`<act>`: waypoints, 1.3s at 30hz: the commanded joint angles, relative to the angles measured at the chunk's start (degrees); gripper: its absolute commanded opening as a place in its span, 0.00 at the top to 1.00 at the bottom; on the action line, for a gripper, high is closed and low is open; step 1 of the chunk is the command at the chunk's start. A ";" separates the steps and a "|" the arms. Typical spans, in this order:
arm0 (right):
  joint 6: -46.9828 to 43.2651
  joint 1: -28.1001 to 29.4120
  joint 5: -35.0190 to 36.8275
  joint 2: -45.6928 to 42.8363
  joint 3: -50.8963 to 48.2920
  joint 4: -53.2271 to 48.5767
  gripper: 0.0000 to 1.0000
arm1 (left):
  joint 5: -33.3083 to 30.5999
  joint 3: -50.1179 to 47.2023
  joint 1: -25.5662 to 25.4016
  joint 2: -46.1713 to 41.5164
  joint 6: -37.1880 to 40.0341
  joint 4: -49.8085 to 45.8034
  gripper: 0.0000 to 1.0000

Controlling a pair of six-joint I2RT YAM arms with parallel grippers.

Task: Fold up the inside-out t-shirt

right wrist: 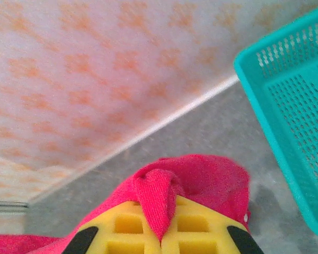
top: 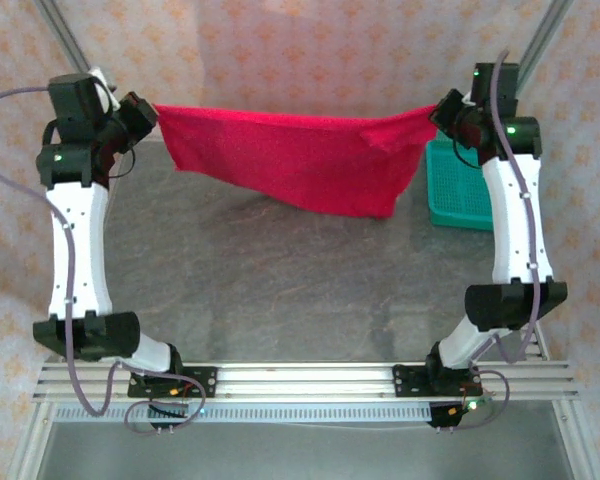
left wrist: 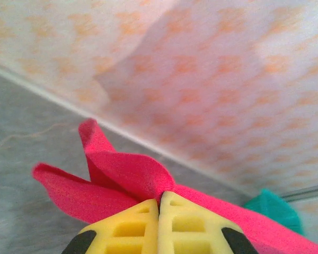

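Top external: inside-out t-shirt [top: 290,165] hangs stretched between both claws over far side of table [top: 280,290], middle sagging low; left gripper [top: 142,115] pinched tight on shirt's left upper corner; right gripper [top: 442,110] pinched tight on right upper corner, above teal basket [top: 458,190]; left wrist: yellow fingers [left wrist: 132,227] pressed together, red cloth bunched just beyond tips; right wrist: red fold clamped between fingers, draped over tips.

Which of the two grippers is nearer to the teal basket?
The right gripper, shut on the end of the red t-shirt beside the basket; the left gripper grips the opposite end, far from it.
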 commanded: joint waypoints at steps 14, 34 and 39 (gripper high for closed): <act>0.33 -0.55 -2.65 -21.91 10.14 4.39 1.00 | -7.83 10.55 2.01 -17.34 -2.52 2.47 1.00; 2.54 -0.55 -4.82 -11.82 1.90 9.66 1.00 | 1.90 0.51 1.30 -6.86 -8.97 9.43 1.00; 2.99 -0.55 -6.03 -3.59 13.16 8.25 1.00 | 2.52 9.77 0.53 1.28 -10.93 8.45 1.00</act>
